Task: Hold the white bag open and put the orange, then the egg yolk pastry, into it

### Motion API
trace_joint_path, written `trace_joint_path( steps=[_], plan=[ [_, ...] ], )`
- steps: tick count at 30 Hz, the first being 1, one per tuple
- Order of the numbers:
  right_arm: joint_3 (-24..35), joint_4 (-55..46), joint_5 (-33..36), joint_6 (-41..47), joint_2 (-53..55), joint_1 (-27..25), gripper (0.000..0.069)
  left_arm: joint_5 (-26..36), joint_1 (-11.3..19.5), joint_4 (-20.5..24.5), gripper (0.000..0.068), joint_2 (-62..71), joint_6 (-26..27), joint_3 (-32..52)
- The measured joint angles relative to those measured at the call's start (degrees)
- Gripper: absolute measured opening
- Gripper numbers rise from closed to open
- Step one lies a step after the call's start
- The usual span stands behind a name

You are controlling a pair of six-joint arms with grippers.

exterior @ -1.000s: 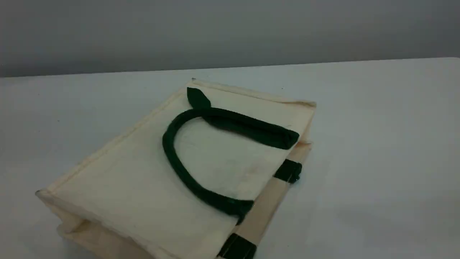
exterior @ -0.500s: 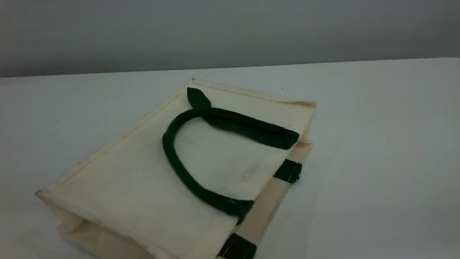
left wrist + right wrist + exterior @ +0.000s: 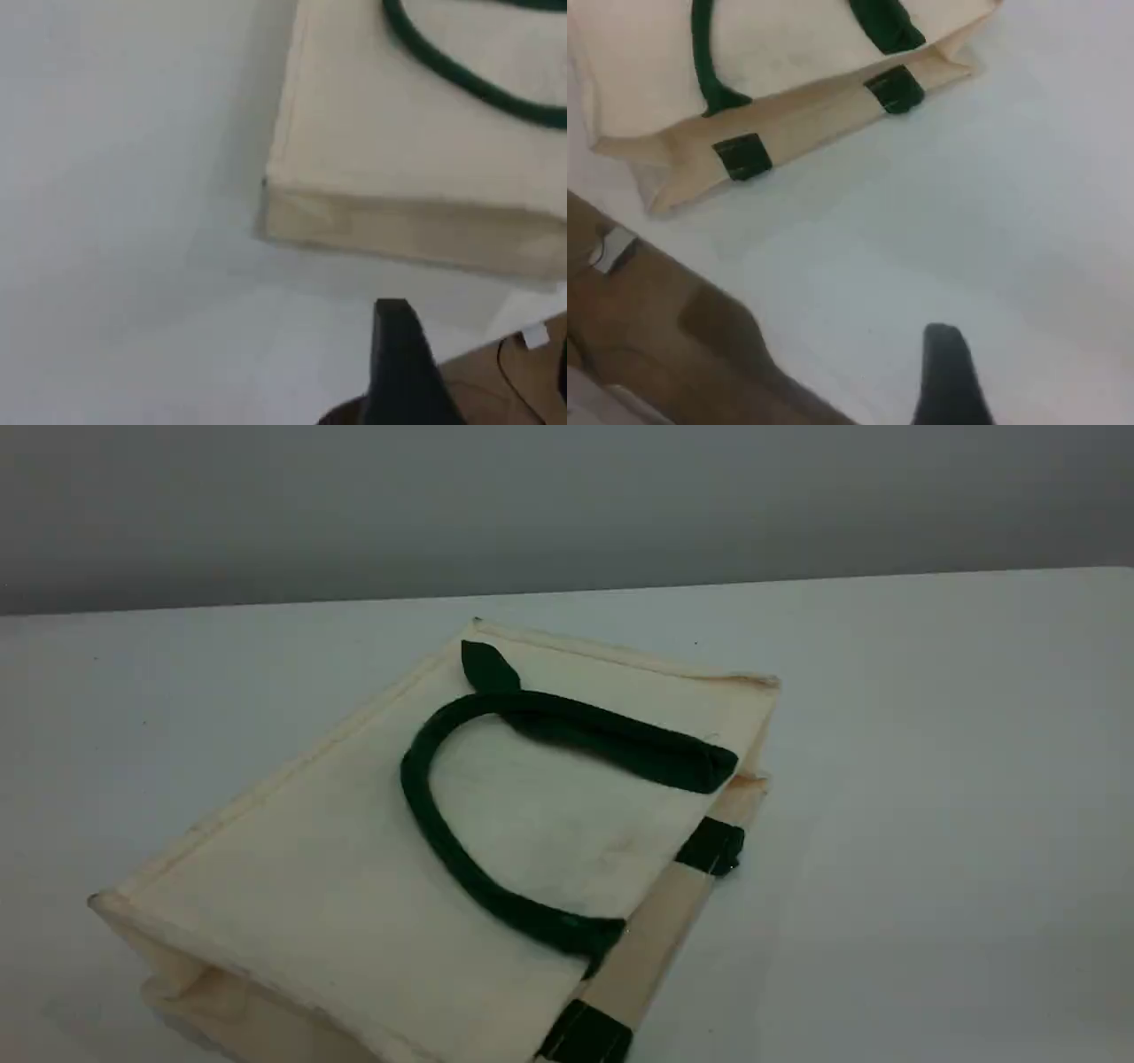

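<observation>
Over bare worktop (image 3: 115, 266), the left claw (image 3: 403, 354) shows one dark fingertip at the bottom of its own view, and nothing sits against it; its jaws stand apart and empty. Just beyond that tip lies the folded bottom end of the white bag (image 3: 399, 150), with a curve of the dark green handle (image 3: 461, 75) above. The right claw (image 3: 948, 372), likewise spread and holding nothing, hangs over clear worktop, well apart from the bag's mouth edge and its two green patches (image 3: 741, 157). The right wrist view shows those patches side on and a brown surface (image 3: 647, 328) off the worktop's edge. From the scene view, neither claw appears; the bag (image 3: 337, 868) lies flat at centre, handle loop (image 3: 443, 833) on top.
</observation>
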Motion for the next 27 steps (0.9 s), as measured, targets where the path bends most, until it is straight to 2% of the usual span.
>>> trace_joint_path(
  steps=[6,8,10,17,19,22,27],
  plan=[
    [0.0,0.1,0.1,0.0,-1.9,0.0,0.0415,-0.7,0.0,0.0,0.0379,-0.9,0.3,1.3],
    [0.0,0.5,0.1,0.0,-2.5,-1.5,0.0415,-0.6,0.0,0.0,0.0379,-0.9,0.3,1.3],
    [0.0,1.6,0.1,0.0,-3.2,-5.1,0.0415,-0.6,0.0,0.0,0.0379,-0.9,0.3,1.3],
    [0.0,2.8,0.1,0.0,-5.8,-24.0,0.0415,-0.4,0.0,0.0,0.0379,-0.9,0.3,1.3],
    [0.0,2.9,0.1,0.0,-7.2,-27.7,0.0415,-0.4,0.0,0.0,0.0379,-0.9,0.3,1.3],
    [0.0,2.9,0.1,0.0,-9.7,-30.7,0.0415,-0.4,0.0,0.0,0.0379,-0.9,0.3,1.3],
    [0.0,3.0,0.1,0.0,-15.1,-30.9,0.0415,-0.4,1.1,0.0,0.0379,-0.9,0.4,1.2]
  ],
)
